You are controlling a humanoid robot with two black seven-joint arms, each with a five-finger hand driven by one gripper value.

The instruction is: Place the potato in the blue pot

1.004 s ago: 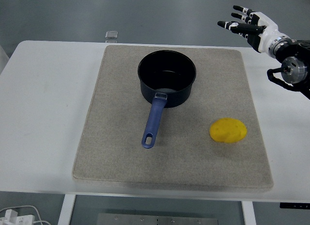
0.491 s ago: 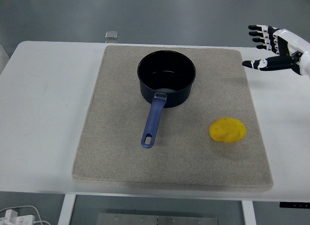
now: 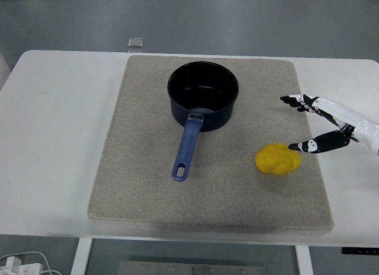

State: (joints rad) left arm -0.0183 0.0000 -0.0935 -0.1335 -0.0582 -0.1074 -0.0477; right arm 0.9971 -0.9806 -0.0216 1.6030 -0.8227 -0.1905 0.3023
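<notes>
While the potato [image 3: 278, 160] lies on the mat, nothing of the task is done yet.

Head view: the right hand [image 3: 331, 124] reaches in from the right edge with fingers spread wide, holding nothing, its thumb tip just at the potato's upper right side; whether it touches cannot be told. The blue pot [image 3: 204, 96] stands empty toward the far side of the grey mat [image 3: 136, 168], handle pointing at the near edge, well apart from the potato. Grasping, carrying and dropping all remain, by my judgement.
</notes>
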